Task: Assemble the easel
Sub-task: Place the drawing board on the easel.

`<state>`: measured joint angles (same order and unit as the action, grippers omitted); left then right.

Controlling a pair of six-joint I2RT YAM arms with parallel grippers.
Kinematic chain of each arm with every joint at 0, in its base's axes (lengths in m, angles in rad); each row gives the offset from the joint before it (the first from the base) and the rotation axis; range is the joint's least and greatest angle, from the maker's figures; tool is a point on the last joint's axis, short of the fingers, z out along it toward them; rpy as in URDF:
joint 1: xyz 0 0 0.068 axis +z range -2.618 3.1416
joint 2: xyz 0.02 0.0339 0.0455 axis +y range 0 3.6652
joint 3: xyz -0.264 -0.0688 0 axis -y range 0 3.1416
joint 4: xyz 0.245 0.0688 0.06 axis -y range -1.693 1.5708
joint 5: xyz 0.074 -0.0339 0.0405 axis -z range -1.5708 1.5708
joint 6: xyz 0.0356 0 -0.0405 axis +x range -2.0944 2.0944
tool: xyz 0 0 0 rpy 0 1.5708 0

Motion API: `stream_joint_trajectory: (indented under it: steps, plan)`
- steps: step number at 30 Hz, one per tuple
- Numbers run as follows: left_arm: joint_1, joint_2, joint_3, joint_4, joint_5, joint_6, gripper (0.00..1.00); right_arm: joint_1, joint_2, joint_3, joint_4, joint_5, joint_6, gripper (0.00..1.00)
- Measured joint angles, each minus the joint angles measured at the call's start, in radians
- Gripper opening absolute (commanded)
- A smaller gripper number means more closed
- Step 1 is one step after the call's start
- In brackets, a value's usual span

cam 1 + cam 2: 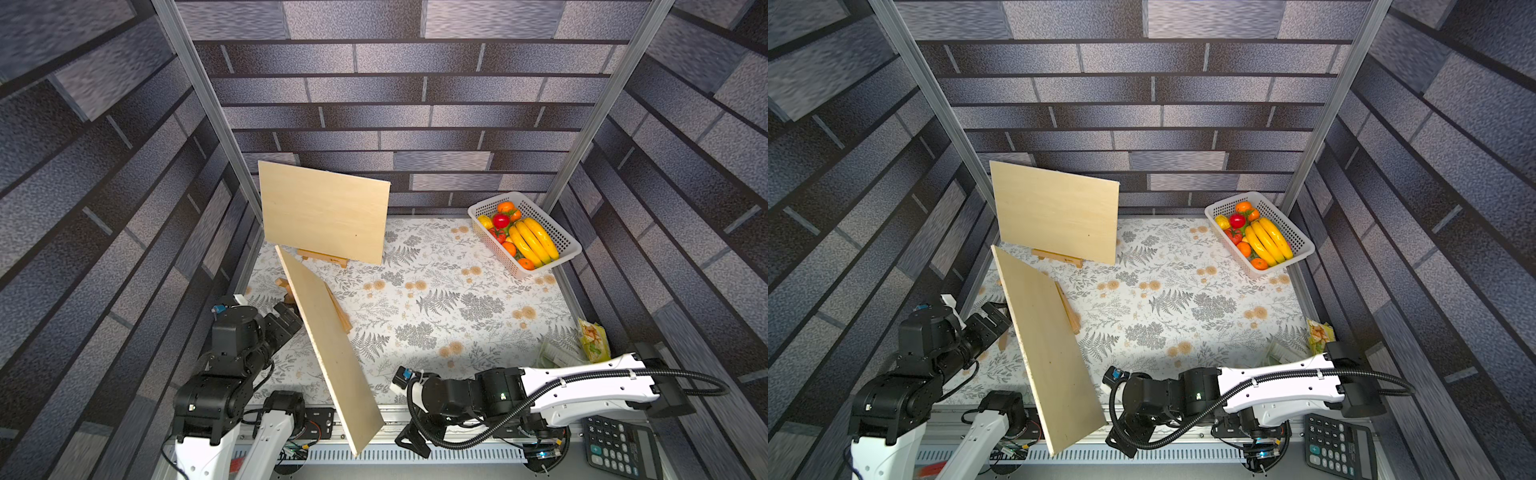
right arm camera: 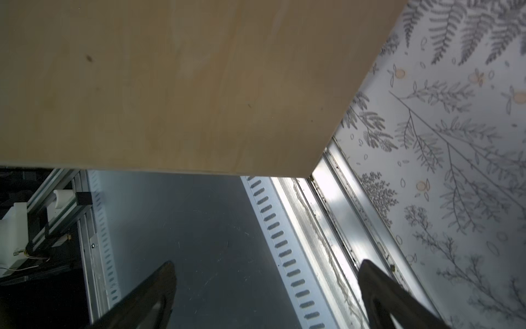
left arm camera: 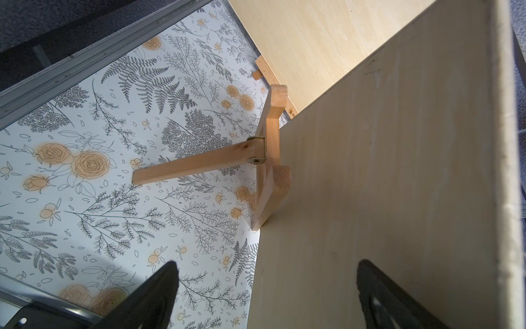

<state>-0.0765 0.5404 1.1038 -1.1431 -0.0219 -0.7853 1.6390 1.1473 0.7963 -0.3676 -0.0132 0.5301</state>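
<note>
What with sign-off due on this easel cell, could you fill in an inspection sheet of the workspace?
Surface: floral table covering, no spills seen.
Job's things: far board stands on the far easel at the back; near board leans on the near easel.
Clutter: fruit basket in a back corner; snack packet and calculator by the right arm.
Grippers: left gripper and right gripper open, fingers empty, on either side of the near board.
Cables: black conduit loops off the right arm, clear of the boards.
Surroundings: brick-patterned walls, metal frame posts.
</note>
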Motion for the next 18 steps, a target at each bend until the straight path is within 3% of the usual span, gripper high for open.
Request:
stream_joint_trajectory:
  steps: [8, 13, 18]
  plan:
    - [0.0, 0.0, -0.012, 0.006, 0.0, 0.0, 0.99, 0.003, -0.003, -0.101, 0.217, -0.055, -0.319, 1.0]
    - [0.005, 0.0, -0.016, 0.007, 0.0, 0.0, 0.99, 0.004, 0.01, -0.118, 0.299, -0.051, -0.422, 1.0]
    - [0.006, 0.0, -0.017, 0.007, 0.0, 0.0, 0.99, 0.004, 0.129, -0.097, 0.405, -0.047, -0.462, 1.0]
